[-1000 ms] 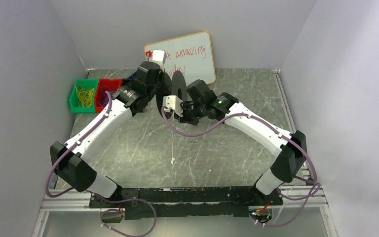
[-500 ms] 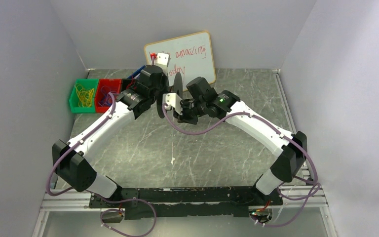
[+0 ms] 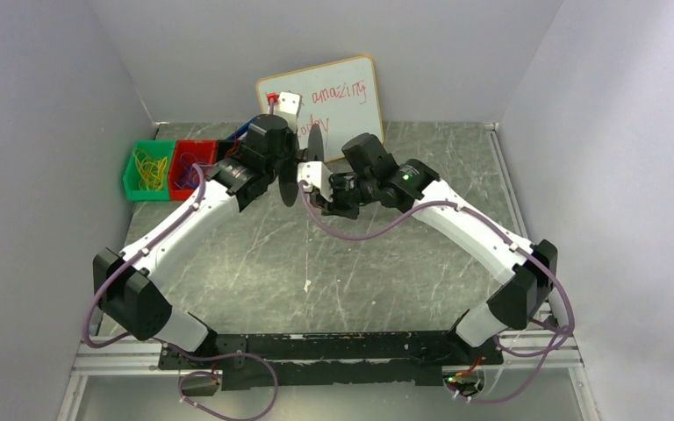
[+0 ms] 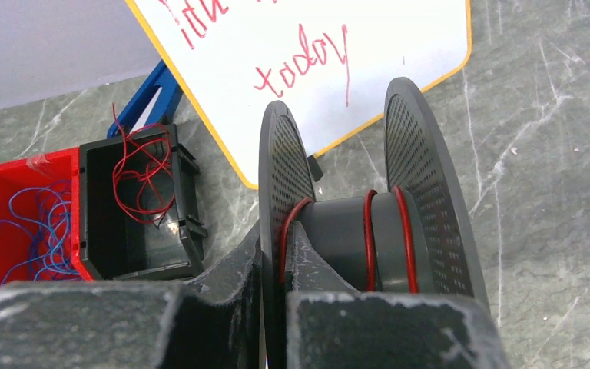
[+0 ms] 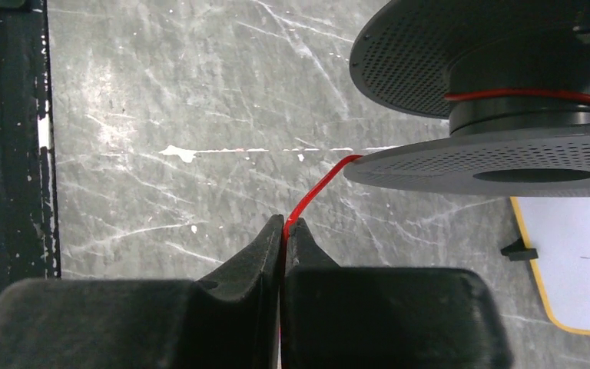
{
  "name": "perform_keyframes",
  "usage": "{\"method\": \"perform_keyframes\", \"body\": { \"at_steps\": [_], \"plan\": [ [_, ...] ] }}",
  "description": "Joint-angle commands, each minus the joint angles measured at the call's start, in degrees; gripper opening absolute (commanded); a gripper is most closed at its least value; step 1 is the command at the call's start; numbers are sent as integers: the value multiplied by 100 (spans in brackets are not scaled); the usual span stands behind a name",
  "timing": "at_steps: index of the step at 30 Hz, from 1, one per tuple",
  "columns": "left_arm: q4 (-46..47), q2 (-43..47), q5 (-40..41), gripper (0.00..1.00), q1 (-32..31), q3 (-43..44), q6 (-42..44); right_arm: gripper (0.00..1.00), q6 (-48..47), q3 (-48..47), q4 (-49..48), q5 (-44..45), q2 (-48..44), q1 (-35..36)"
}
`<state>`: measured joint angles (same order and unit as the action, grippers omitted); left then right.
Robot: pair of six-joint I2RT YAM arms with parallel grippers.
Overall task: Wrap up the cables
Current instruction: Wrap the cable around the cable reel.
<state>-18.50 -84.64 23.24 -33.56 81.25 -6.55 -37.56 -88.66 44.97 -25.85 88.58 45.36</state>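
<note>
A black spool with two perforated flanges is held off the table in front of the whiteboard; it also shows in the top view. My left gripper is shut on its left flange. The cable, a thin red wire, makes a few turns round the spool's core. In the right wrist view the spool is at the upper right, and the red wire runs from its flange edge down into my right gripper, which is shut on it. In the top view the right gripper is right beside the spool.
A whiteboard with red writing leans on the back wall. At the back left stand a green bin with yellow wires, a red bin with blue wires and a black bin with loose red wire. Grey walls enclose the table.
The left wrist has turned, so the spool now stands nearly edge-on in the top view. The right gripper has stayed next to the spool while its arm swung slightly right.
</note>
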Motion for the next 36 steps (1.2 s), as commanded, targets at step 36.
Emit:
{"method": "perform_keyframes", "body": {
  "at_steps": [36],
  "plan": [
    [-134, 263, -610, 3, 185, 306, 992, 21, 139, 1053, -966, -615, -688, -939]
  ]
}}
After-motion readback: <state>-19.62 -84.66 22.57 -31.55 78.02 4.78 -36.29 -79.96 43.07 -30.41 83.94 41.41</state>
